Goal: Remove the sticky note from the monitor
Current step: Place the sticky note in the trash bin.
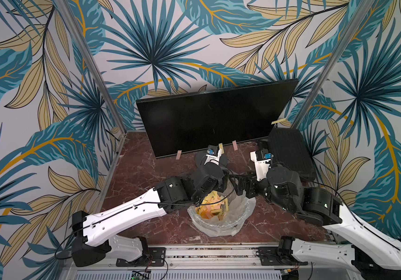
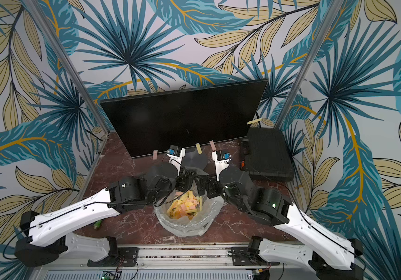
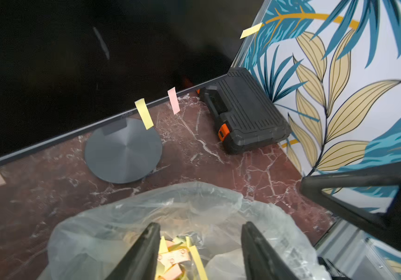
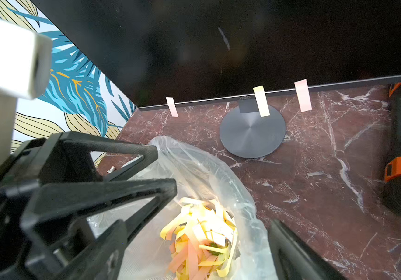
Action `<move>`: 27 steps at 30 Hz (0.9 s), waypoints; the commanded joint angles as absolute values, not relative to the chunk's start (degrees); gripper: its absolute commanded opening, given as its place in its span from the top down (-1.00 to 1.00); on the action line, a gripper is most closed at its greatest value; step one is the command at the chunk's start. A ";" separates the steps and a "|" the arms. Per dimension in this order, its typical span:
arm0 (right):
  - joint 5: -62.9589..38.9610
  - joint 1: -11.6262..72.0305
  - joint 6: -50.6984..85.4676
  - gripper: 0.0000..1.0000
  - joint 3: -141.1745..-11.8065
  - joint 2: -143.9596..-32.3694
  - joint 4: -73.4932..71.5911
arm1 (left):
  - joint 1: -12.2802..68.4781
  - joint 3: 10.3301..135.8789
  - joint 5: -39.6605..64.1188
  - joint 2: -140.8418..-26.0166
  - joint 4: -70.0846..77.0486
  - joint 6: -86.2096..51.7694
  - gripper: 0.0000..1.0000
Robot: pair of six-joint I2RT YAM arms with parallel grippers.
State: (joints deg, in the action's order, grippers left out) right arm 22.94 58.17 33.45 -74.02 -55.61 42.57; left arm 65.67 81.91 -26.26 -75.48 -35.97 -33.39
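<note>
**Both grippers over the waste bag, four notes on the screen**

The large black flat-panel monitor stands at the back of the red-brown marble bench.

Four narrow paper strips hang off its frame:
- The left pink sticky note is on the bottom edge.
- The middle yellow sticky note hangs over the round brushed-grey base.
- The right pink sticky note is just beside it.
- The side yellow sticky note juts from the edge above the black ribbed case.

Each is stuck by one end only, so the loose end offers a place to pinch.

The left gripper has its jaws apart with nothing between them. It hovers over the clear plastic bag, which is heaped with yellow and pink strips. The right gripper is spread wide and empty, close beside the left one above the same bag.

Judgement: this looks like the drop-off point. The bag sits centrally, in front of the screen, probably so either arm can reach it. The task is only partly done, and the two middle notes look nearest.
</note>
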 commanded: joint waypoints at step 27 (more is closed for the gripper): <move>14.59 57.98 30.90 -0.89 -82.90 -70.42 38.48 | 44.33 27.30 -23.85 -21.21 -14.95 -49.06 -1.00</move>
State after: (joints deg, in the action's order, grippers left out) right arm 16.34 58.11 31.88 -81.97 -69.56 40.51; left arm 49.39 31.70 -33.04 -23.00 -22.31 -43.42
